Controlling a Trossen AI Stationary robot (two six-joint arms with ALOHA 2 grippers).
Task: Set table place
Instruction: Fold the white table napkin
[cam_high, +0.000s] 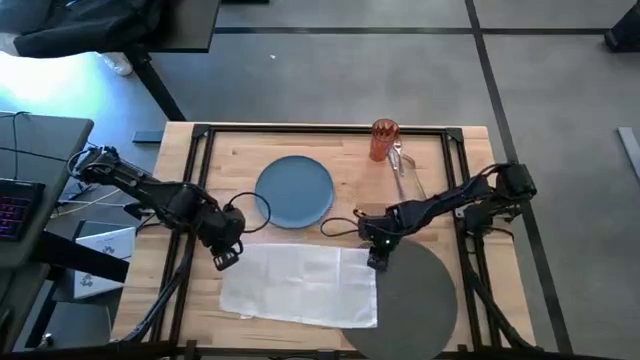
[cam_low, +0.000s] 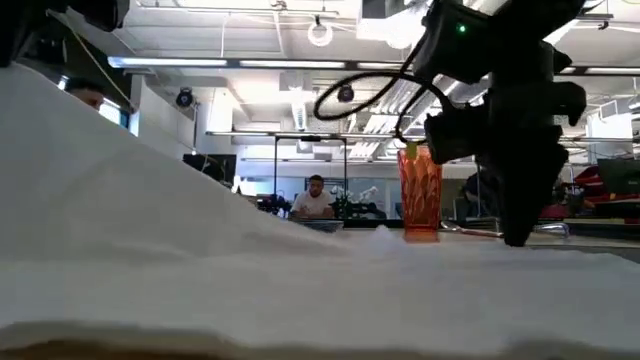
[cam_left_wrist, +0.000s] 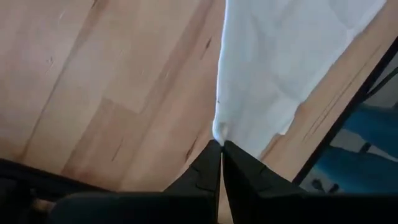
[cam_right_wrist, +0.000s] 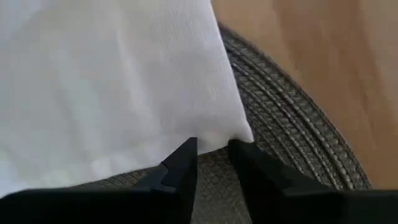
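Early in the setting: white napkin (cam_high: 300, 285) spread at lower centre of the counter (cam_high: 300, 160), overlapping the grey mat (cam_high: 420, 295) at lower right. Left pincer (cam_left_wrist: 220, 149) pinched on one corner; right pincer (cam_right_wrist: 211, 152) slightly parted at another. Blue plate (cam_high: 295, 190), orange tumbler (cam_high: 384, 140) and cutlery (cam_high: 400, 165) unplaced.

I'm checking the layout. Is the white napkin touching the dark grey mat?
Touching: the right wrist view shows the napkin corner lying over the mat edge.

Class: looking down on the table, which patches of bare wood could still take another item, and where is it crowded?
Free: bare table left of the blue plate. Crowded: the napkin overlaps the grey mat, both grippers, left and right, at its corners.
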